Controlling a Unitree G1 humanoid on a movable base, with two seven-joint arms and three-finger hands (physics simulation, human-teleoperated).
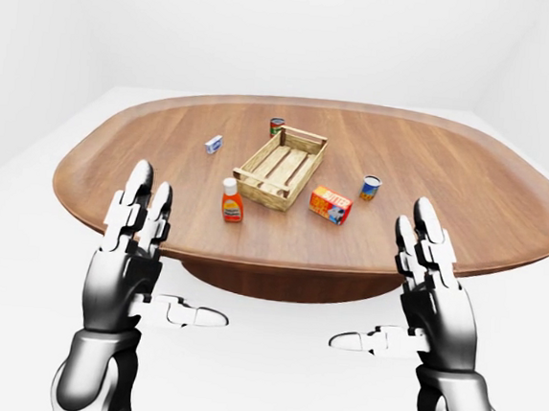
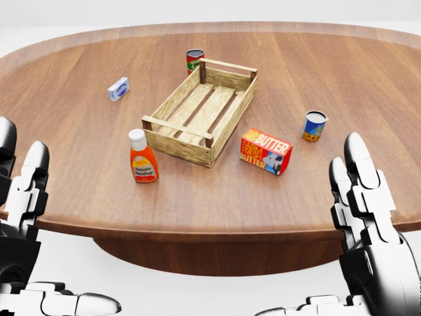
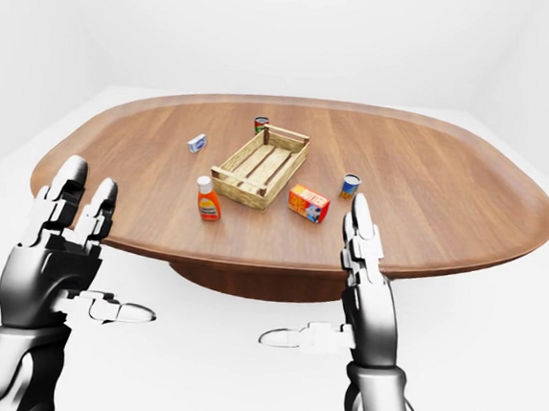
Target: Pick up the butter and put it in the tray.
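At the bottom of the head view, the left robot hand [image 1: 131, 251] and the right robot hand [image 2: 368, 217] are both up with fingers spread wide, holding nothing, at the near edge of the brown wooden worktop [image 2: 342, 79]. A little farther in, the red butter [image 2: 266, 152] box lies on the worktop right of the middle, just beside the wooden tray [image 2: 227, 125] and not in it, and an orange bottle [image 2: 142, 158] stands near the tray's lower left corner. Farther up, a small blue can [image 2: 315, 126] stands right of the butter, a little white box [image 2: 118, 89] lies at the upper left, and a red and green can [image 2: 194, 60] stands at the tray's top end.
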